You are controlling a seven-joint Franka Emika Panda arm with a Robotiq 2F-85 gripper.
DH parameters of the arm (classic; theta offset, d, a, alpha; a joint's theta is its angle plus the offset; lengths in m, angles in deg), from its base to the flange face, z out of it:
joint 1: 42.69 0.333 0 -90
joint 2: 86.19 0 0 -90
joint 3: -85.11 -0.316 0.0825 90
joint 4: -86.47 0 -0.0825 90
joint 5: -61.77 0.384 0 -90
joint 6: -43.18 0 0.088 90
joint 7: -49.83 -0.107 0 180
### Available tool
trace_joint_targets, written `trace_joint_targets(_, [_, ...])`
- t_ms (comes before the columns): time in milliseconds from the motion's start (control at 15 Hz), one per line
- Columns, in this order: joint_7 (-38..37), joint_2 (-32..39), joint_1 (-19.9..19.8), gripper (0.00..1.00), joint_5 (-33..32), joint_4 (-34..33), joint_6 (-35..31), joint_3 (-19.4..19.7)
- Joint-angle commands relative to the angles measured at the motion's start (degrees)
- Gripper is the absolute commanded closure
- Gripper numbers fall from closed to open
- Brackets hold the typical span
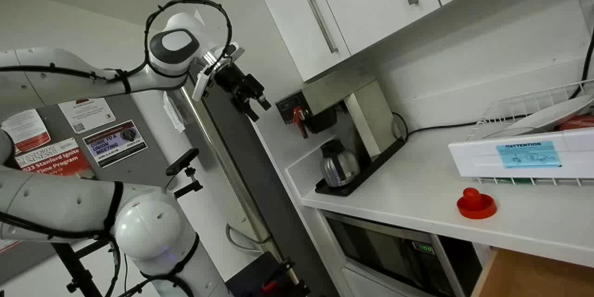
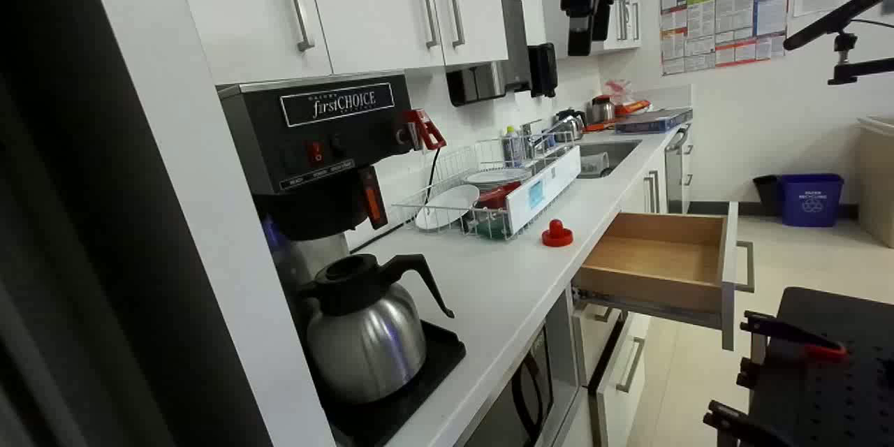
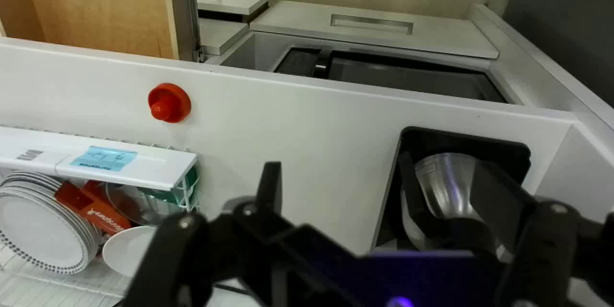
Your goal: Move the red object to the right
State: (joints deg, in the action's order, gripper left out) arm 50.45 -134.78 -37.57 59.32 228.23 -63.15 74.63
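Note:
The red object (image 1: 477, 206), round with a wide base and a raised knob, stands on the white counter (image 1: 408, 197) in front of the dish rack. It also shows in an exterior view (image 2: 557, 237) near the counter's front edge, and at upper left in the wrist view (image 3: 171, 101). My gripper (image 1: 260, 110) is raised in the air left of the coffee maker, well apart from the red object. In the wrist view the gripper (image 3: 379, 170) has its two fingers spread wide with nothing between them. Part of it hangs at the top of an exterior view (image 2: 587, 28).
A coffee maker (image 2: 314, 133) and a steel carafe (image 2: 367, 342) stand at one end of the counter. A dish rack (image 1: 468, 158) with plates is behind the red object. An open wooden drawer (image 2: 656, 258) juts out below the counter. Wall cabinets (image 1: 371, 4) hang above.

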Motion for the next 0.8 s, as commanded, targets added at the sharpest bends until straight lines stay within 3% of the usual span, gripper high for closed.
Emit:
trace_joint_targets(0, [-0.6, 0.2, 1.0, 0.00, -0.7, -0.1, 0.1, 0.7])
trace_joint_targets(400, [-0.6, 0.2, 1.0, 0.00, -0.7, -0.1, 0.1, 0.7])
trace_joint_targets(600, [-0.9, 1.5, -2.3, 0.00, -5.1, 2.4, -6.6, 2.0])
trace_joint_targets(733, [-0.4, 3.4, -4.8, 0.00, -8.3, 4.2, -11.0, 5.1])
